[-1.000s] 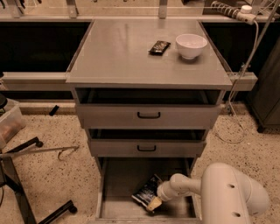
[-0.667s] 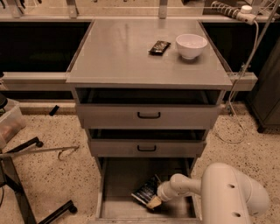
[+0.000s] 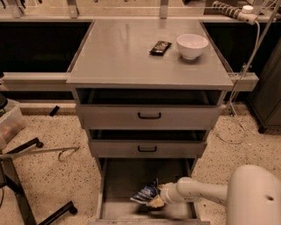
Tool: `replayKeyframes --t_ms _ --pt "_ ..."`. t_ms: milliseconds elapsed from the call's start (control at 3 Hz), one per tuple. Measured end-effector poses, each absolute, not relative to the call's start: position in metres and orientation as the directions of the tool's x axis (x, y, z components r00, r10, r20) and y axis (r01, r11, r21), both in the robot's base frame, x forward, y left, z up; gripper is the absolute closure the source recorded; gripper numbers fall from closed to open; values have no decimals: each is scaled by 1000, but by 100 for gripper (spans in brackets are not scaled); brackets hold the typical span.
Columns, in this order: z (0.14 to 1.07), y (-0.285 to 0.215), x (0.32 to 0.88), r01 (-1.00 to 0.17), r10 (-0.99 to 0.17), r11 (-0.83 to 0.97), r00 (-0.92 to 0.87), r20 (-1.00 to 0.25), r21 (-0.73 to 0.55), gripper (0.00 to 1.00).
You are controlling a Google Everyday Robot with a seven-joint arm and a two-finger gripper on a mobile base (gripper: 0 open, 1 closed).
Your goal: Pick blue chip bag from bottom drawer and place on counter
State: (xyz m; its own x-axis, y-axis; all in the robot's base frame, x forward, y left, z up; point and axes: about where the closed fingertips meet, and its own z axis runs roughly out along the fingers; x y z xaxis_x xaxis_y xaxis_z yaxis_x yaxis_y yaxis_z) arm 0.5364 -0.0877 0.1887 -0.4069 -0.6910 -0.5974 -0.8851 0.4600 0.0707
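Bottom drawer (image 3: 122, 179) of the grey cabinet stands pulled out toward the camera, grey floor and low side walls exposed. Blue chip bag (image 3: 144, 194) lies inside it, on the floor of the tray right of centre and toward the front edge, tilted, blue end pointing left. White robot arm (image 3: 199, 192) enters from the lower right and reaches leftward into the tray. The tool (image 3: 155, 202) is down in the drawer, its tan tip against the right end of the bag. Touching the bag: yes. Whether the tool is wide, narrow or clamped on the bag: cannot tell from this view. Above the tray, the middle drawer (image 3: 147, 149) and top drawer (image 3: 149, 116) each show a grey front with a black handle and a dark gap over it. The desk (image 3: 118, 55), the flat grey top of the cabinet, carries a white bowl (image 3: 192, 45) at the back right and a small dark packet (image 3: 160, 47) just left of the bowl, the two apart. A power strip (image 3: 229, 9) sits at the upper right with a cable (image 3: 239, 81) hanging down beside the cabinet. A black chair base (image 3: 24, 182) and a clear plastic bin (image 3: 9, 125) are on the speckled floor (image 3: 57, 132) at left, well apart from the cabinet.
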Motion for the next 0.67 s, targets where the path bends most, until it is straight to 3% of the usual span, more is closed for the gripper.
replayKeyframes --t_ms 333,667 --pt "271 -105 523 -855 -632 519 -400 -664 21 100" --pt "365 -107 488 -848 -620 528 -349 -702 -45 100"
